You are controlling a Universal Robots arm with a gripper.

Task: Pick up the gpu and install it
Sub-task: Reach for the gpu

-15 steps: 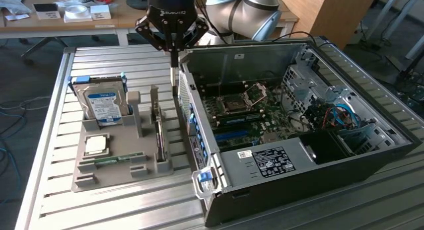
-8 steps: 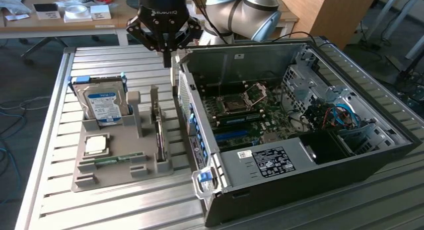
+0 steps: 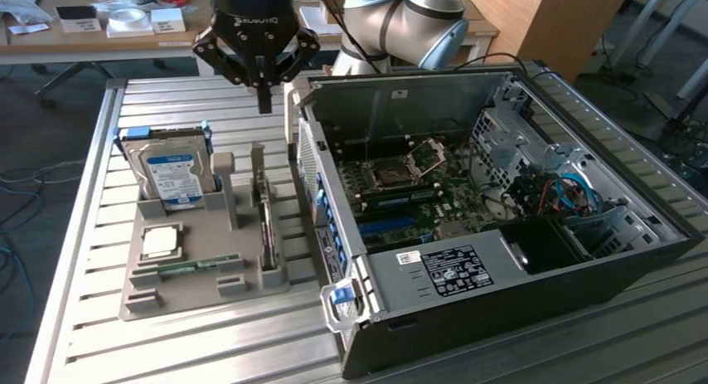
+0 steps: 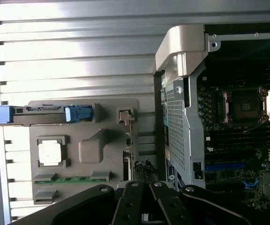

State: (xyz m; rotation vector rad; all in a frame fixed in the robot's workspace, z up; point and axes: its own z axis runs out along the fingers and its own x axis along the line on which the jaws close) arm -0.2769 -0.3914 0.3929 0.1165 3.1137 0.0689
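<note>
The gpu [image 3: 264, 214] is a thin dark card standing on edge in a slot of the grey holder tray [image 3: 249, 278], close beside the open computer case [image 3: 619, 260]. My gripper [image 3: 264, 102] hangs above the far end of the card with its fingers shut and nothing between them. In the wrist view the gpu [image 4: 133, 150] appears edge-on just beyond my gripper [image 4: 143, 186]. Inside the case lies the motherboard [image 3: 426, 189] with a blue card slot [image 3: 393, 226], also seen as the blue card slot [image 4: 224, 166] in the wrist view.
The tray also holds a silver hard drive [image 3: 172, 172] with a blue-white label, a square processor [image 3: 161, 241] and a green memory stick [image 3: 194, 266]. A slatted metal table [image 3: 166, 351] carries everything. The case's side wall [image 3: 315, 177] rises right next to the card.
</note>
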